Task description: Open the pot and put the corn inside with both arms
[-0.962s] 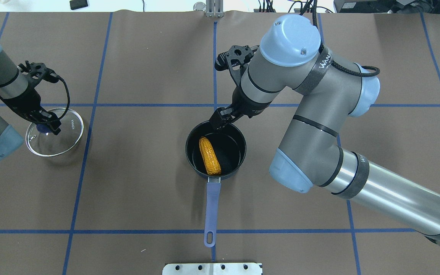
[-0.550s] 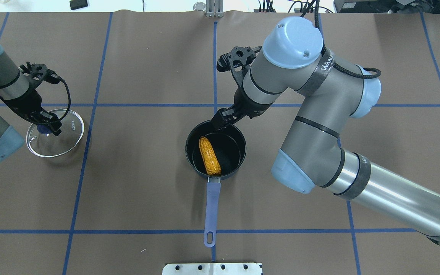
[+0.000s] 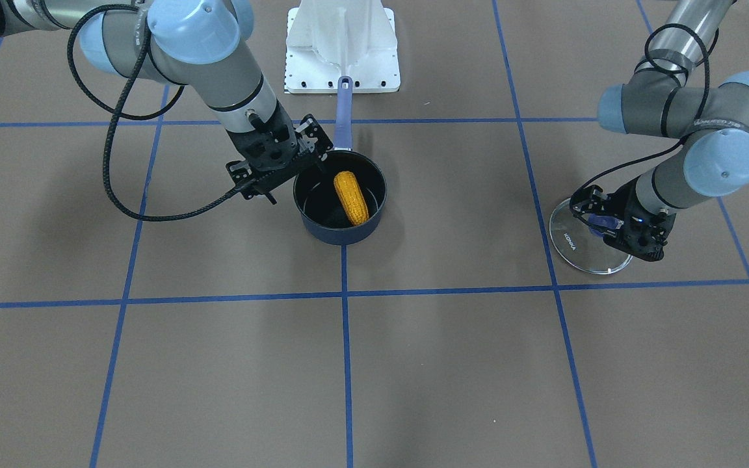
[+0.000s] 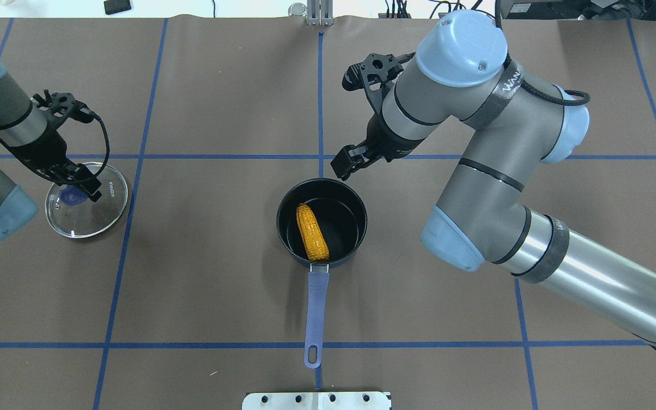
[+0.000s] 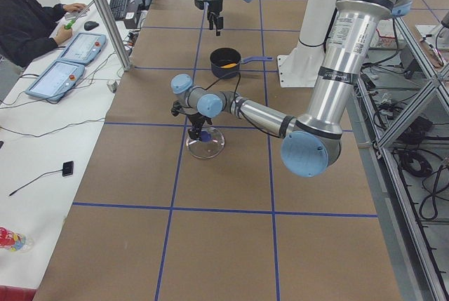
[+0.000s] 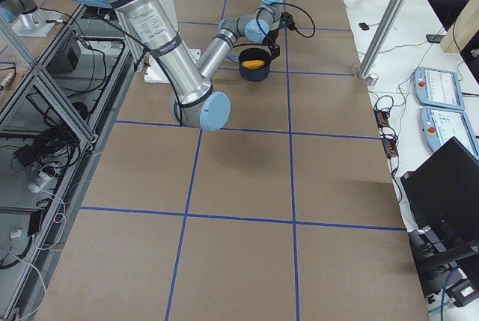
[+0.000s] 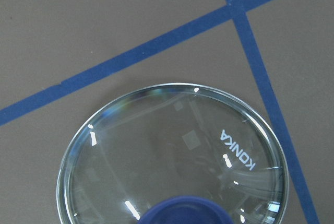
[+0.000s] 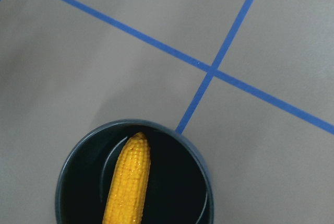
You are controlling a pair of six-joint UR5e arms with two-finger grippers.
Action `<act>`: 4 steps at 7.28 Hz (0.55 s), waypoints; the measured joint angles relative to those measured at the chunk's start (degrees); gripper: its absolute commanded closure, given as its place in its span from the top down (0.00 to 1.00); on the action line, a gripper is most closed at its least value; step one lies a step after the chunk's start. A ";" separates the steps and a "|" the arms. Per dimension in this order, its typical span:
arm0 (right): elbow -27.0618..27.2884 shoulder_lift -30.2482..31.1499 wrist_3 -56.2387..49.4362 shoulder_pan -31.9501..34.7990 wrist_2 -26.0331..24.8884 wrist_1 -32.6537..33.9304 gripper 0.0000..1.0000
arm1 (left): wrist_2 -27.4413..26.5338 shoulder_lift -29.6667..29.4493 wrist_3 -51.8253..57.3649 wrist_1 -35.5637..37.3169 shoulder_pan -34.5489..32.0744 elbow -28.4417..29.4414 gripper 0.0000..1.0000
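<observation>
Two changes against the frames of a second ago.

1. The right gripper [image 4: 344,164], which was down at the far rim of the saucepan [image 4: 344,219], now hangs clear of it, beyond the rim and off to the robot's right. It carries nothing. Its jaws stand wide open, and the right wrist camera shows no fingers at all. That camera looks down on the open pan from outside it.
2. The corn cob [image 4: 312,232] has not moved. It lies inside the saucepan, left of centre, with one end against the wall nearest the handle [image 4: 315,307].

At the robot's left, the glass lid [image 4: 103,213] lies flat on the table, well apart from the pan, and sits slightly shifted from before. The left gripper [image 4: 87,187] is low over it, just beside the purple knob [image 4: 70,196]. We cannot tell whether it grips the knob or how wide it is open.

Reading: pan open, corn in, right arm retreating. We judge the task essentially done, with only withdrawal of both arms remaining.
</observation>
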State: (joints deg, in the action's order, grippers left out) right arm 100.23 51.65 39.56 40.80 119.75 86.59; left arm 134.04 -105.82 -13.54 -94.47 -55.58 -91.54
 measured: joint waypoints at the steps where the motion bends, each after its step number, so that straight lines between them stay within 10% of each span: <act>1: -0.14 1.22 -0.01 1.86 -0.07 0.01 1.00 | 0.10 -0.05 0.10 0.18 -1.61 -1.25 0.99; 4: -0.32 6.46 -8.18 8.21 -0.26 -0.29 1.00 | 0.39 0.09 0.49 0.57 -9.09 -3.50 0.99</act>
State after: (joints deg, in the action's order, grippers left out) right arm 99.90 58.11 31.37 49.01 119.49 86.30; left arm 134.43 -105.74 -13.05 -93.90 -64.67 -95.04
